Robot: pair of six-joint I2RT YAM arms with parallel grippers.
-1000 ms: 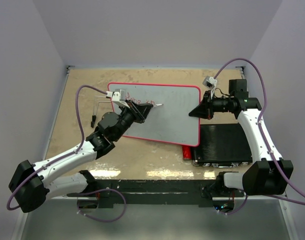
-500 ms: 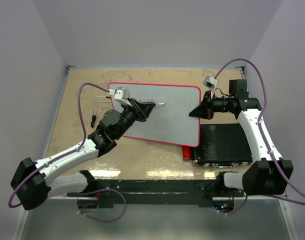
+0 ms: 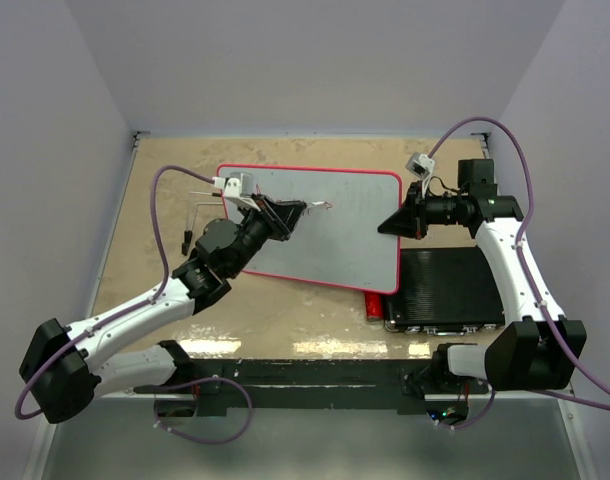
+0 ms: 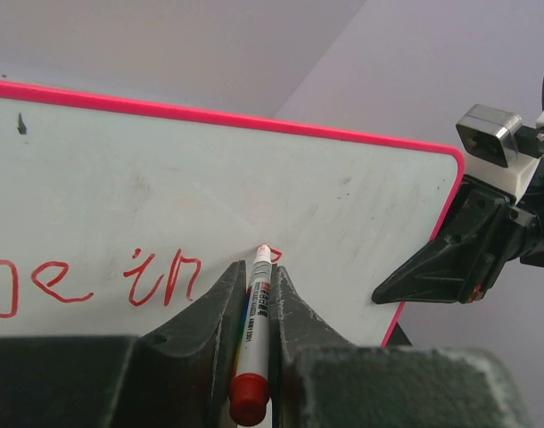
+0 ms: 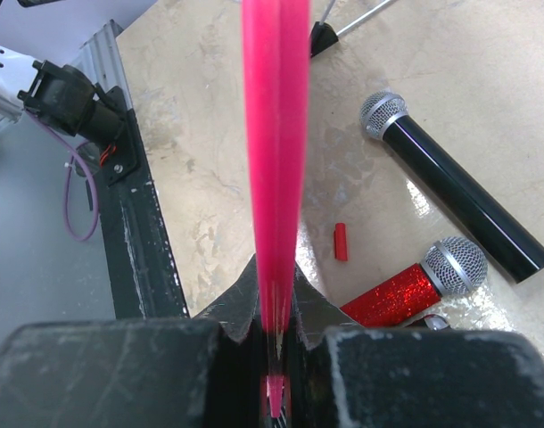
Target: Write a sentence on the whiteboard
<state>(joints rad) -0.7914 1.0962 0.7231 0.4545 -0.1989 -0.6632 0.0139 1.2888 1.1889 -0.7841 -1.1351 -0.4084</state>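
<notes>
In the last second the left gripper, jaws clenched on a red marker, has slid toward 3 o'clock across the whiteboard, so the sentence is probably gaining its next word. The right gripper has its jaws clamped on the board's 3 o'clock edge, holding it over mid-worktop. The black ribbed case at 4 o'clock looks shut, its contents hidden.

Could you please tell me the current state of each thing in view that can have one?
whiteboard: held by its right edge
sentence: unfinished; "pe in" visible so far
marker: uncapped, tip at the whiteboard
cap: off, lying on the table
left gripper: shut on marker
right gripper: shut on whiteboard
black case: closed, lying flat
</notes>
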